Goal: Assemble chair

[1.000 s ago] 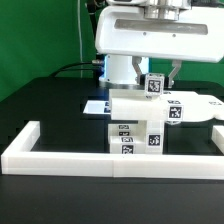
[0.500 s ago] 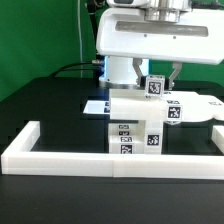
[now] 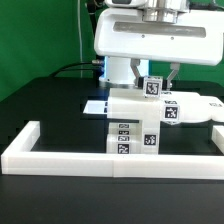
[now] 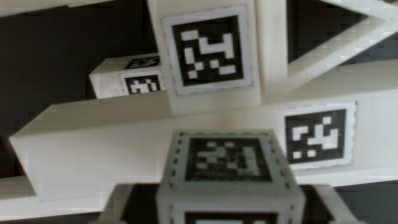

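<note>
The chair (image 3: pixel 136 122) is a partly joined cluster of white tagged blocks standing just behind the front border rail. An upright white tagged bar (image 3: pixel 152 86) rises from its top. My gripper (image 3: pixel 156 76) comes down from above and is shut on that bar. In the wrist view the bar's tagged end (image 4: pixel 224 160) sits between my two dark fingers (image 4: pixel 150 200). Beyond it lie a broad white slab (image 4: pixel 125 125) and further tagged chair parts (image 4: pixel 210 45). A tagged arm of the chair (image 3: pixel 172 112) reaches toward the exterior view's right.
A long low white border rail (image 3: pixel 60 152) runs along the front and turns back at both ends. The marker board (image 3: pixel 96 106) lies flat behind the chair. The arm's white base (image 3: pixel 125 45) stands at the back, and a green curtain hangs on the left.
The held bar and the chair's tagged blocks have shifted very slightly toward the exterior view's left. My gripper stays shut on the bar.
</note>
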Robot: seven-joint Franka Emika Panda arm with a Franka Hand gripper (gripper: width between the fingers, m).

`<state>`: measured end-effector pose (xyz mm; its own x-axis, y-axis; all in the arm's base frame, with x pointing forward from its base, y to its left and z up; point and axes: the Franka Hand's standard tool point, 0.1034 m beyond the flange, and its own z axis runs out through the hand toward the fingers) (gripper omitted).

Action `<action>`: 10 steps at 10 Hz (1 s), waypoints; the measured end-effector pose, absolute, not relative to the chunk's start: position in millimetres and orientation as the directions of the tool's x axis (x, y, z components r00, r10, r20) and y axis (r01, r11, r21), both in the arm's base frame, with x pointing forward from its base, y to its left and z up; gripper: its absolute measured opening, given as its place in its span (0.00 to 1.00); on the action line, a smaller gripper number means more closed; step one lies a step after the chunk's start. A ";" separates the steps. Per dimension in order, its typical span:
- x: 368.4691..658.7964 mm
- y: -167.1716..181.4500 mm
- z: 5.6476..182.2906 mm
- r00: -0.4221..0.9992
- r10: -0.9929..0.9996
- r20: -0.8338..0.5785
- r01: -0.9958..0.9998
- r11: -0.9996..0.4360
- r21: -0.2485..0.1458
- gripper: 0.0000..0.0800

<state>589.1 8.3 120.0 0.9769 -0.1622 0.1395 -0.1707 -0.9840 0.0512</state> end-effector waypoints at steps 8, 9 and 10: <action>590.4 5.5 119.7 0.975 -0.165 0.152 -0.175 -0.983 0.054 0.36; 590.4 5.1 119.7 0.974 -0.166 0.152 -0.175 -0.983 0.054 0.36; 590.5 3.8 119.7 0.974 -0.168 0.152 -0.178 -0.983 0.054 0.36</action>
<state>590.5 3.8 119.7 0.9740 -0.1676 0.1525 -0.1775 -0.9826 0.0542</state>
